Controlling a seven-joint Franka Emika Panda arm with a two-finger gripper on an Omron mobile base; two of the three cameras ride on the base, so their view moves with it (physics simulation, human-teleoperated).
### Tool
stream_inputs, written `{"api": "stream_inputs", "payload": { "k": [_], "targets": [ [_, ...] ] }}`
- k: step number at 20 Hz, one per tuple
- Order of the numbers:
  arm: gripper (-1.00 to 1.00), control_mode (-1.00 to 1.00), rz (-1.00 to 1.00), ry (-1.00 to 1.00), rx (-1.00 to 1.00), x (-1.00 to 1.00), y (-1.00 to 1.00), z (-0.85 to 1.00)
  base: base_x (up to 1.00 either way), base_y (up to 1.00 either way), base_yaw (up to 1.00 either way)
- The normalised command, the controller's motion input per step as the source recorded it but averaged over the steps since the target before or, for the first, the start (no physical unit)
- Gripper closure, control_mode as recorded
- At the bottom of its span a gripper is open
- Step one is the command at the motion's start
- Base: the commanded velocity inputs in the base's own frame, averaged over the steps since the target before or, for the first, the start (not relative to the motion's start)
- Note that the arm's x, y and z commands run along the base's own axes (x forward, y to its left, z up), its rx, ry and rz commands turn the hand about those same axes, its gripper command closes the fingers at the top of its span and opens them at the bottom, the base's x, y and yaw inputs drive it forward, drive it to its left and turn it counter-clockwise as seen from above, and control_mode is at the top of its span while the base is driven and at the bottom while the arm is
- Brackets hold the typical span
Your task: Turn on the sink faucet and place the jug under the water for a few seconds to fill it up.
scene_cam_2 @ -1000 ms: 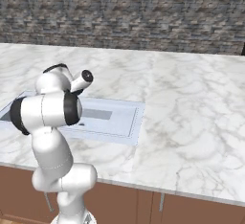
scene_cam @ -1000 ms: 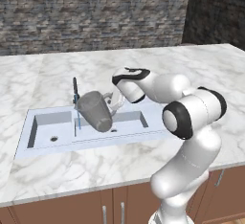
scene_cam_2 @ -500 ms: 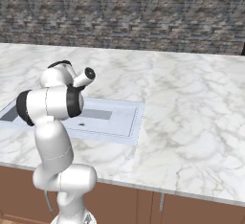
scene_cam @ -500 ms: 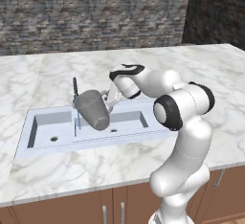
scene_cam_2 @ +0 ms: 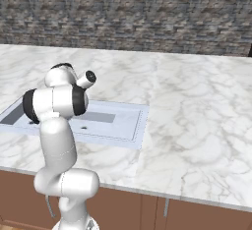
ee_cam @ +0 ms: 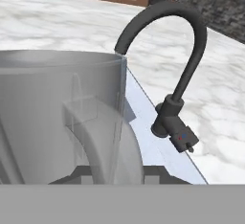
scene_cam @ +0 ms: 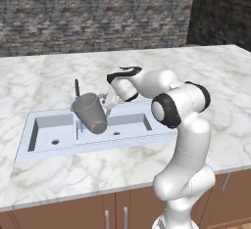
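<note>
**Jug held under the faucet spout over the sink**

The jaws (scene_cam: pixel 109 102) are closed on the handle of the jug (scene_cam: pixel 90 112), a translucent grey pitcher that hangs tilted just ahead of them, over the divider of the sink (scene_cam: pixel 44 144). In the hand view the jug (ee_cam: pixel 57 117) sits right against the jaws, its rim nearest the spout. Just beyond the jug, the black gooseneck sink faucet (ee_cam: pixel 179 60) arches so that its spout tip meets the jug's rim, and its short side lever (ee_cam: pixel 183 139) points outward at its base. A thin blue line of water (scene_cam: pixel 81 126) shows below the jug in the left base view. Farther out, the marble counter (scene_cam: pixel 206 71) runs to a stone wall (scene_cam: pixel 98 12).
</note>
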Motion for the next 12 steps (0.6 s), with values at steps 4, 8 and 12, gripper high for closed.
{"api": "stream_inputs", "payload": {
  "k": [4, 8, 12],
  "targets": [
    [1.00, -1.00, -0.04, 0.07, 0.00, 0.04, 0.02, -0.42, 0.00, 0.00, 0.00],
    [1.00, -1.00, -0.09, 0.08, 0.00, 0.18, 0.12, -0.24, 0.00, 0.00, 0.00],
    [1.00, -1.00, -0.12, 0.04, 0.00, 0.38, 0.30, -0.16, 0.00, 0.00, 0.00]
  ]
}}
